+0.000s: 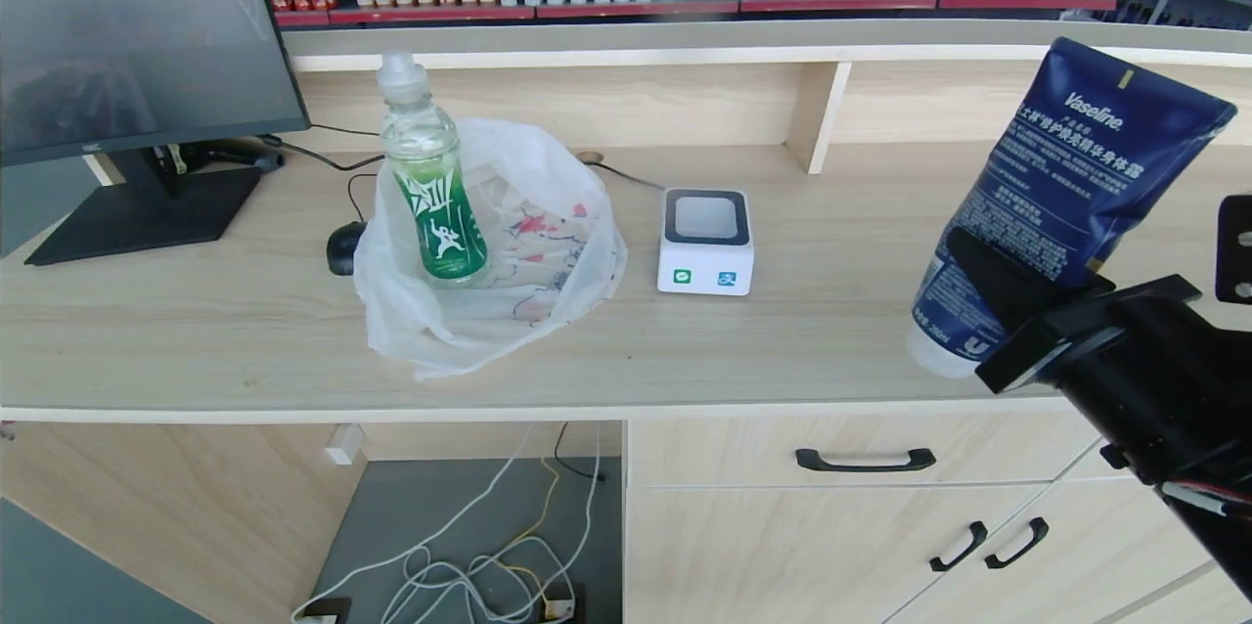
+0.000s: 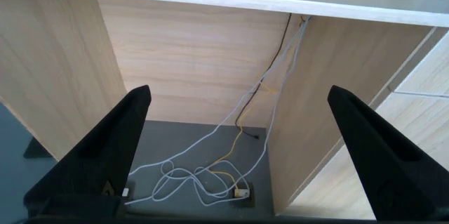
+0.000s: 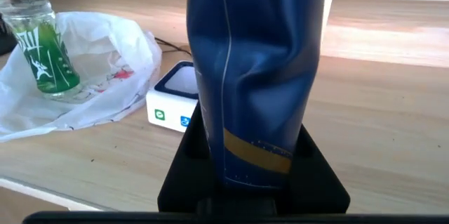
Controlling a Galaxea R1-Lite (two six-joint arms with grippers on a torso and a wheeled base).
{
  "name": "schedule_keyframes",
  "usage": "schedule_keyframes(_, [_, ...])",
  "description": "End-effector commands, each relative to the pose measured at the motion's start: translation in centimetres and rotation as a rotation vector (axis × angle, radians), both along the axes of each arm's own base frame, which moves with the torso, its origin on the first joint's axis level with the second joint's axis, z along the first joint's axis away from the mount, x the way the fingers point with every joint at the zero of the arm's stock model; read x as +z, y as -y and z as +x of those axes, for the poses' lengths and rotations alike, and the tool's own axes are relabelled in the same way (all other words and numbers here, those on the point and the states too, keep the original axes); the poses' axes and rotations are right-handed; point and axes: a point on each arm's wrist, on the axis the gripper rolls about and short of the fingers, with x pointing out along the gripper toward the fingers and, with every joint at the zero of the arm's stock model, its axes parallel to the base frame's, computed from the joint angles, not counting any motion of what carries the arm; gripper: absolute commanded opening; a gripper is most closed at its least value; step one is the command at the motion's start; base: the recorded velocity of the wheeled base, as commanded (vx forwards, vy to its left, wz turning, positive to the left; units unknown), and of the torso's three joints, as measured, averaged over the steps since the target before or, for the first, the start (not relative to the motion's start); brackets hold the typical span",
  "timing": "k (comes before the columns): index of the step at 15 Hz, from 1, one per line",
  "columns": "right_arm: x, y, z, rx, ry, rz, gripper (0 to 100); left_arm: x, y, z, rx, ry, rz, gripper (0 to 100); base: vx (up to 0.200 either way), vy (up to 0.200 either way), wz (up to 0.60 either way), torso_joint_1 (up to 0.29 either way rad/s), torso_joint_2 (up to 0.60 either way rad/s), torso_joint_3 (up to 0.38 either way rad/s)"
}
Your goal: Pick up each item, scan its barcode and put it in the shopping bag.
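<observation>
My right gripper [image 1: 1017, 296] is shut on a dark blue lotion tube [image 1: 1061, 194], held tilted above the counter's right end, cap end down. In the right wrist view the tube [image 3: 256, 76] rises between the fingers [image 3: 193, 147]. A white scanner box [image 1: 705, 241] sits mid-counter, also seen as the scanner [image 3: 175, 101] in the right wrist view. A white shopping bag [image 1: 533, 262] lies open to its left with a green-labelled bottle [image 1: 433, 184] standing in it. My left gripper [image 2: 238, 154] is open in front of the counter, facing the bay with the cables.
A monitor [image 1: 137, 37] with its stand is at the counter's far left, a black mouse [image 1: 342, 247] beside the bag. A raised wooden ledge [image 1: 685, 42] runs along the back. Drawers [image 1: 861, 458] sit below the counter's right half; loose cables [image 2: 210, 175] lie in the open bay.
</observation>
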Motion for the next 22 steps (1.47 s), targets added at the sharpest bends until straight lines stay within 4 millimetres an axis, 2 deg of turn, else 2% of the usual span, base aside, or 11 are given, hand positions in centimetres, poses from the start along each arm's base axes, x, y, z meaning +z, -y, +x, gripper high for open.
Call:
schedule_keyframes(1, [0.2,-0.2,0.2,-0.015,0.002,0.004,0,0.0,0.0,0.0,0.000,0.000,0.000,100,0.000,0.200,0.00,-0.002,0.00,-0.002])
schedule_keyframes(6, [0.9,-0.6,0.0,0.008,0.026,0.011,0,0.0,0.0,0.0,-0.001,0.000,0.006,100,0.000,0.200,0.00,0.002,0.01,0.003])
schedule_keyframes(9, [1.3,-1.3,0.8,0.013,0.044,0.005,0,0.0,0.0,0.0,0.000,0.000,0.004,100,0.000,0.000,0.00,0.000,0.00,0.000])
schedule_keyframes(12, [2.4,-2.4,2.6,-0.018,0.093,-0.031,0,0.0,0.0,0.0,0.000,0.000,0.006,100,0.000,0.000,0.00,0.000,0.00,0.000])
schedule_keyframes(14, [3.2,-3.8,4.7,-0.060,0.142,-0.103,0,0.0,0.0,0.0,-0.001,-0.002,0.006,100,0.000,0.000,0.00,0.000,0.00,0.000])
schedule_keyframes(19, [6.0,-5.7,7.8,-0.199,0.252,-0.197,0,0.0,0.0,0.0,-0.001,0.000,0.006,100,0.000,0.000,0.00,0.000,0.00,0.000])
schedule_keyframes(20, [6.3,-6.2,8.6,-0.210,0.272,-0.209,0,0.0,0.0,0.0,0.000,0.000,0.006,100,0.000,0.000,0.00,0.000,0.00,0.000])
schedule_keyframes(22, [5.7,-6.9,9.9,-0.162,0.298,-0.253,0,0.0,0.0,0.0,-0.001,0.000,0.006,100,0.000,0.000,0.00,0.000,0.00,0.000])
